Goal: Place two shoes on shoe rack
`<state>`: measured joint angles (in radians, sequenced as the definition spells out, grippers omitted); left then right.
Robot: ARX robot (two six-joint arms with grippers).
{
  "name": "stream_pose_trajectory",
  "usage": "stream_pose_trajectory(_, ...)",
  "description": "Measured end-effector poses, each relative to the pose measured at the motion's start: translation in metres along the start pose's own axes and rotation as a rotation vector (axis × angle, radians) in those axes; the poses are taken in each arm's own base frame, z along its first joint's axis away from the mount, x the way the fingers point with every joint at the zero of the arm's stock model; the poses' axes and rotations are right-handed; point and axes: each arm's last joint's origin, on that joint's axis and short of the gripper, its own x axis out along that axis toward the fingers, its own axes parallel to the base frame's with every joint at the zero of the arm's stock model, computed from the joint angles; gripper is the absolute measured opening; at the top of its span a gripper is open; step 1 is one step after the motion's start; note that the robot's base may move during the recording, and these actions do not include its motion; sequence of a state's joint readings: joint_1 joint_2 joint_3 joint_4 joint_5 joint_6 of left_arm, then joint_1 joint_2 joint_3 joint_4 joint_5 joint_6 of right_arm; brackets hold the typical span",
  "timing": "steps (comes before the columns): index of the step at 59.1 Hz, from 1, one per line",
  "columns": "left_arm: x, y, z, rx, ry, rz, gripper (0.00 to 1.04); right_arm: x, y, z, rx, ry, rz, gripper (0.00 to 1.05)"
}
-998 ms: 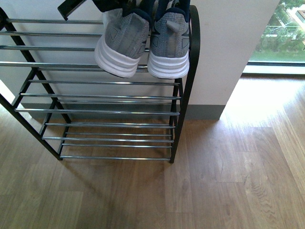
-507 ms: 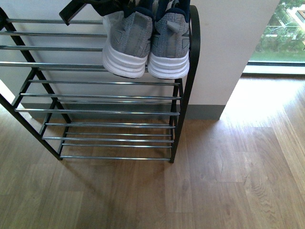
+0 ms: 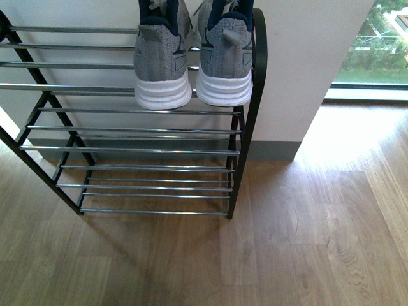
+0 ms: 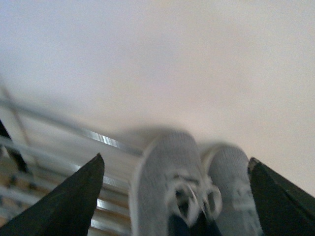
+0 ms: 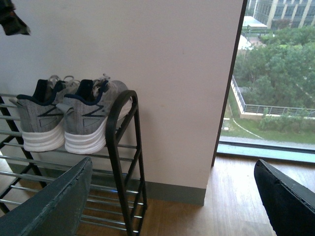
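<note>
Sneakers (image 3: 224, 64) at rack (image 3: 258, 76) right end. Likely light, soft knit, stiff sole; hold heel collar. Left claw (image 4: 174, 160), right claw (image 5: 173, 162): wide open, empty.

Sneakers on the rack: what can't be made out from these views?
- Front view: toes of the sneakers cut off by top edge; rack left end by left edge.
- Left wrist view: blur smears laces and bars.
- Right wrist view: rack's far end cut off by picture edge.
</note>
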<state>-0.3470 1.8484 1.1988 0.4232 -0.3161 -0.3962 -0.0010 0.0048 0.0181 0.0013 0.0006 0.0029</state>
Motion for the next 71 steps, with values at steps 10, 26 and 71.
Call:
stream_pose_trajectory(10, -0.045, 0.043, -0.01, 0.214, -0.214, -0.033, 0.53, 0.0, 0.0, 0.0, 0.0, 0.0, 0.0, 0.95)
stream_pose_trajectory(26, -0.104, 0.093, -0.032, 0.299, -0.215, -0.02, 0.1, 0.0, 0.0, 0.0, 0.0, 0.0, 0.0, 0.95)
stream_pose_trajectory(71, -0.202, 0.154, -0.067, 0.313, -0.22, -0.029, 0.01, 0.0, 0.0, 0.0, 0.0, 0.0, 0.0, 0.95)
